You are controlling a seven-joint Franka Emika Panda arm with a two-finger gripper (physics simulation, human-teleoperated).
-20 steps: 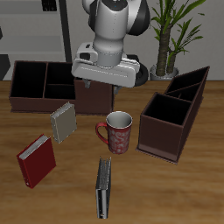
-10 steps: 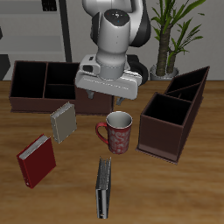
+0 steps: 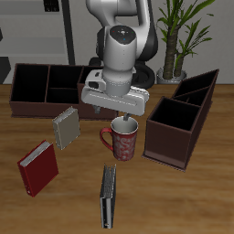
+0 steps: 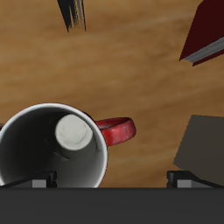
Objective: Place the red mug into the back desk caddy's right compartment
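**Gripper poised over the mug's rim**

Nearest the table's front edge lies a dark, thin book (image 3: 109,195), with a red hardcover book (image 3: 37,167) beside it. Just behind them stands the red ceramic mug with pale dots and a white inside (image 3: 122,139), upright on the wooden table (image 3: 183,196), its loop handle pointing sideways toward the grey book (image 3: 66,128).

The relation that matters: the mug sits almost straight below the two-finger gripper (image 3: 125,118), offset slightly, so in the wrist view one finger (image 4: 31,182) lines up over the mug's (image 4: 52,157) rim and the other (image 4: 191,180) stands out beyond the handle. The jaws are spread wide and hold nothing. A short drop should bring one finger inside the cup wall, I judge.

The arm reaches forward and down, wrist vertical.

Farther back, the long, low, dark maroon-brown back desk caddy (image 3: 46,87) lies well apart from the mug, its big square left compartment (image 3: 28,82) at the end away from the arm.
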